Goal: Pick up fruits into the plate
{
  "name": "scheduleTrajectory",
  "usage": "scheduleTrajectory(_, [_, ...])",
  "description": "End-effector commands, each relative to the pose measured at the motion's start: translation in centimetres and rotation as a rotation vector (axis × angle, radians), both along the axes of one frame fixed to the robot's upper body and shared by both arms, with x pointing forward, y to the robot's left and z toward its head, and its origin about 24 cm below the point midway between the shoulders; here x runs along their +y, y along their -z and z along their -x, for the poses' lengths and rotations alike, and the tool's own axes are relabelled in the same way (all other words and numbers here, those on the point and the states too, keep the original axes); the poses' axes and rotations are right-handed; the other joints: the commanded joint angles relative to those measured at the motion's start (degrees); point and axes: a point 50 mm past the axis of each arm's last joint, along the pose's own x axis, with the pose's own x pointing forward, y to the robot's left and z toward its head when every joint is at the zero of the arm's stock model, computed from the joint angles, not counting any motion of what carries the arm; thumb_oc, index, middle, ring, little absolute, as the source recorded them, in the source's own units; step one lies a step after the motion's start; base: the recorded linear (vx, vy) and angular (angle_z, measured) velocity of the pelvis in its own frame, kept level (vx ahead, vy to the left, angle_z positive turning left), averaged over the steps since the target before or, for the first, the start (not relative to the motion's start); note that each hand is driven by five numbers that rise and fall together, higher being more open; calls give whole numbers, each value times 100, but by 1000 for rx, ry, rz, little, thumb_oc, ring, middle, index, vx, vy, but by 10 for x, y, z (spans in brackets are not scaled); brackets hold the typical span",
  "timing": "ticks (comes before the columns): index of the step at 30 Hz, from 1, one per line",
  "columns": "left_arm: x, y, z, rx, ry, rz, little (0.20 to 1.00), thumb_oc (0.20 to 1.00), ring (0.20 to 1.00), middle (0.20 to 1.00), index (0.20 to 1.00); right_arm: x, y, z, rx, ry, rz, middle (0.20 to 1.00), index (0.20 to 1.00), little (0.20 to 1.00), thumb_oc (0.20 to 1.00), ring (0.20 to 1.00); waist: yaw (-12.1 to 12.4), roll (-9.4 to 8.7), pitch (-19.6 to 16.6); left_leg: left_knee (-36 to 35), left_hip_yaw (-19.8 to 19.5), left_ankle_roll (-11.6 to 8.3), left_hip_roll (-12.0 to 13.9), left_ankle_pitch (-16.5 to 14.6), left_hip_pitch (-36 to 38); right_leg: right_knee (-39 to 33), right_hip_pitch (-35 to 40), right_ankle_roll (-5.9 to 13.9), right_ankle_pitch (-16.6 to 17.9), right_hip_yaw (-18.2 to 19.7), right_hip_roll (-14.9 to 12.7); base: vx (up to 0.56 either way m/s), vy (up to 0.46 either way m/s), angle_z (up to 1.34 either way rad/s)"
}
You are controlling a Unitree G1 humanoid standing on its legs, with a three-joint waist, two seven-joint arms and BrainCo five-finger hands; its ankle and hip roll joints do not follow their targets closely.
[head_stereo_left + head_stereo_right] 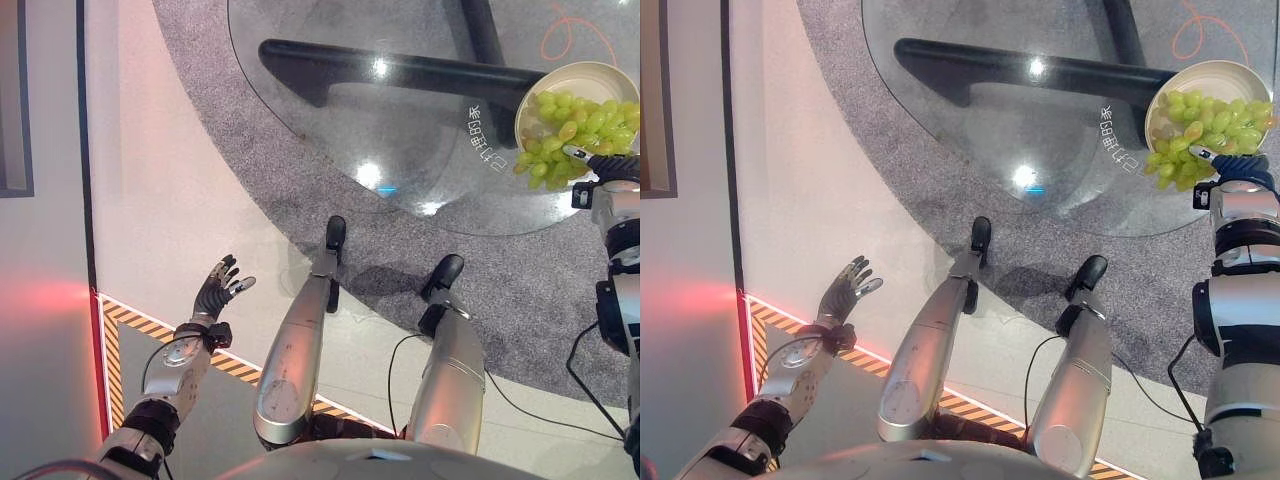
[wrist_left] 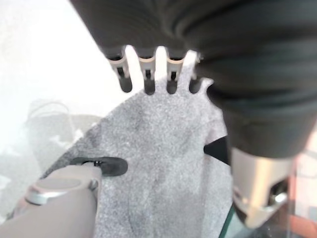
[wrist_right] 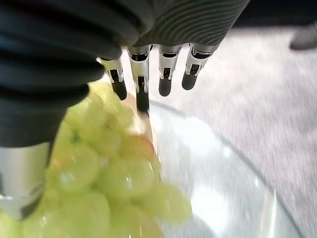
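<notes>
A bunch of green grapes (image 1: 575,130) lies in a cream plate (image 1: 590,72) at the right edge of the round glass table (image 1: 400,130). Part of the bunch spills over the plate's near rim. My right hand (image 1: 603,166) is at the near side of the bunch, its thumb over the grapes (image 3: 99,173) and its fingers pointing down beside them. The fingers are not curled round the fruit. My left hand (image 1: 220,285) hangs low at the left above the pale floor, fingers (image 2: 148,74) spread and holding nothing.
A black bar of the table's base (image 1: 380,65) shows through the glass. Grey carpet (image 1: 520,300) lies under the table. Yellow-and-black striped tape (image 1: 150,325) marks the floor at the lower left. An orange cord (image 1: 560,40) loops behind the plate.
</notes>
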Motion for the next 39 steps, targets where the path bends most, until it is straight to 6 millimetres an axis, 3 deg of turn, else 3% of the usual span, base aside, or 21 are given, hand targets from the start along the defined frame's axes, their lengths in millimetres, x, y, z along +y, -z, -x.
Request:
scheduleTrajectory(1, [13,13,22,71,-26,-72,1000,1000,1000,1000,1000,-24,-28,19,-14,123,276,1000,1000,1000,1000,1000,13,225,-178,-40,-104,201,-433,-598,105,322,-31,-311,-472,-388,667,0,0,0])
scheduleTrajectory(7, [15,17,22,94,-50,-96,1000,1000,1000,1000,1000,-15,-32,14,-52,123,403,1000,1000,1000,1000,1000,-54,155,-178,-200,-55,180,-407,-596,432,88,296,-279,-424,-348,720,-29,23,-1])
scheduleTrajectory(11, [18,21,24,115,-82,-115,1000,1000,1000,1000,1000,-9,-24,12,-63,113,434,1000,1000,1000,1000,1000,-91,93,-178,-360,-40,157,-382,-602,756,-107,608,-256,-397,-327,751,-26,15,-1])
scheduleTrajectory(15, [24,30,27,151,-117,-118,1000,1000,1000,1000,1000,15,-18,1,-187,49,520,1000,1000,1000,1000,1000,-179,-48,-178,-590,-25,108,-292,-652,1408,-376,1253,-217,-396,-292,787,-28,29,-3])
scheduleTrajectory(19, [24,33,24,165,-134,-102,1000,1000,1000,1000,1000,31,8,-2,-198,-39,486,1000,1000,1000,1000,1000,-303,-178,-178,-791,60,54,-187,-673,1968,-655,1829,-170,-341,-249,772,-7,41,-6])
scheduleTrajectory(20, [25,34,24,179,-142,-106,1000,1000,1000,1000,1000,34,22,-1,-174,-70,473,1000,1000,1000,1000,1000,-339,-224,-203,-852,84,35,-153,-702,2140,-710,1994,-152,-359,-244,756,70,25,-7])
scheduleTrajectory(21, [25,39,25,217,-154,-130,1000,1000,1000,1000,1000,41,49,3,-124,-117,433,1000,1000,1000,1000,1000,-390,-303,-364,-994,96,4,-82,-697,2332,-863,2199,-122,-324,-238,740,115,11,-8])
scheduleTrajectory(24, [24,50,30,300,-152,-172,1000,1000,1000,1000,1000,63,106,15,2,-212,363,1000,1000,1000,1000,1000,-500,-476,-735,-1298,176,-56,44,-649,2686,-1215,2597,-66,-230,-166,741,143,-25,-11])
scheduleTrajectory(26, [24,62,39,385,-144,-233,1000,1000,1000,1000,1000,84,156,32,131,-288,286,1000,1000,1000,1000,1000,-594,-606,-1044,-1487,256,-112,146,-616,2950,-1445,2882,-12,-161,-148,737,155,-46,-18])
scheduleTrajectory(28, [24,69,45,430,-135,-275,1000,1000,1000,1000,1000,92,182,46,208,-320,229,1000,1000,1000,1000,1000,-651,-665,-1202,-1562,293,-139,190,-600,3085,-1569,3021,13,-120,-146,733,115,-25,-11])
scheduleTrajectory(32, [28,84,67,540,-169,-354,1000,1000,1000,1000,1000,102,237,90,390,-355,96,1000,1000,1000,1000,1000,-792,-748,-1589,-1668,429,-165,270,-638,3374,-1817,3278,57,-47,-109,709,120,7,-13])
scheduleTrajectory(33, [29,90,76,597,-162,-383,1000,1000,1000,1000,1000,108,262,116,477,-354,48,1000,1000,1000,1000,1000,-893,-755,-1813,-1735,531,-182,327,-647,3527,-1900,3414,67,-54,-73,721,175,39,-15])
scheduleTrajectory(35, [29,92,78,614,-143,-408,1000,1000,1000,1000,1000,110,271,127,513,-345,18,1000,1000,1000,1000,1000,-936,-756,-1889,-1768,570,-191,350,-646,3588,-1927,3465,70,-60,-60,734,116,24,-21])
scheduleTrajectory(36, [26,94,79,642,-84,-471,1000,1000,1000,1000,1000,111,284,145,582,-330,-30,1000,1000,1000,1000,1000,-1026,-757,-2037,-1789,636,-204,386,-662,3668,-1967,3547,77,-81,-26,745,83,21,-26])
scheduleTrajectory(39, [25,99,83,700,-19,-523,1000,1000,1000,1000,1000,111,300,169,686,-318,-91,1000,1000,1000,1000,1000,-1145,-741,-2186,-1775,729,-209,427,-708,3788,-1971,3628,89,-113,24,751,74,27,-19])
